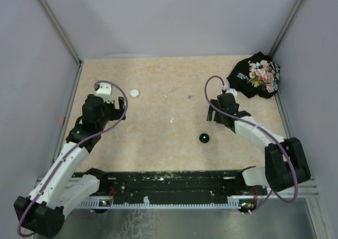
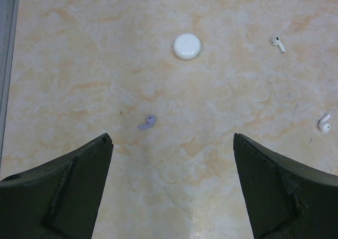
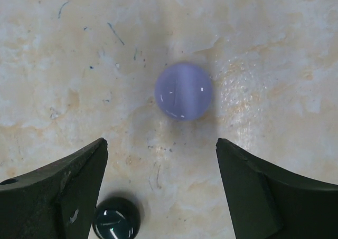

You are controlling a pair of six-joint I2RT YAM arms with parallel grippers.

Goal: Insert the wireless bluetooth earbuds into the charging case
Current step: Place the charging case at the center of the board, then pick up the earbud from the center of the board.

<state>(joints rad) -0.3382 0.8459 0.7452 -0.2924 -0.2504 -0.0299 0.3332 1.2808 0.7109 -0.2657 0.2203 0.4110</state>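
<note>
Two white earbuds [image 2: 278, 44] [image 2: 324, 123] and two purple earbuds [image 2: 147, 123] lie loose on the table. The white ones also show in the top view [image 1: 165, 96] [image 1: 172, 120]. A round white case [image 2: 187, 46] lies shut beyond one purple earbud, and shows in the top view [image 1: 134, 93]. My left gripper [image 2: 171, 139] is open and empty, just short of that purple earbud. My right gripper [image 3: 161, 141] is open and empty above the table. A shut lavender case [image 3: 184, 91] lies ahead of it, and a black case [image 3: 116, 218] lies by its left finger. No black earbud shows.
A black pouch with a flower print [image 1: 256, 75] lies in the far right corner. The black case [image 1: 204, 138] sits mid-table near the right gripper [image 1: 215, 115]. The left gripper [image 1: 113, 111] is near the left wall. Grey walls enclose the table.
</note>
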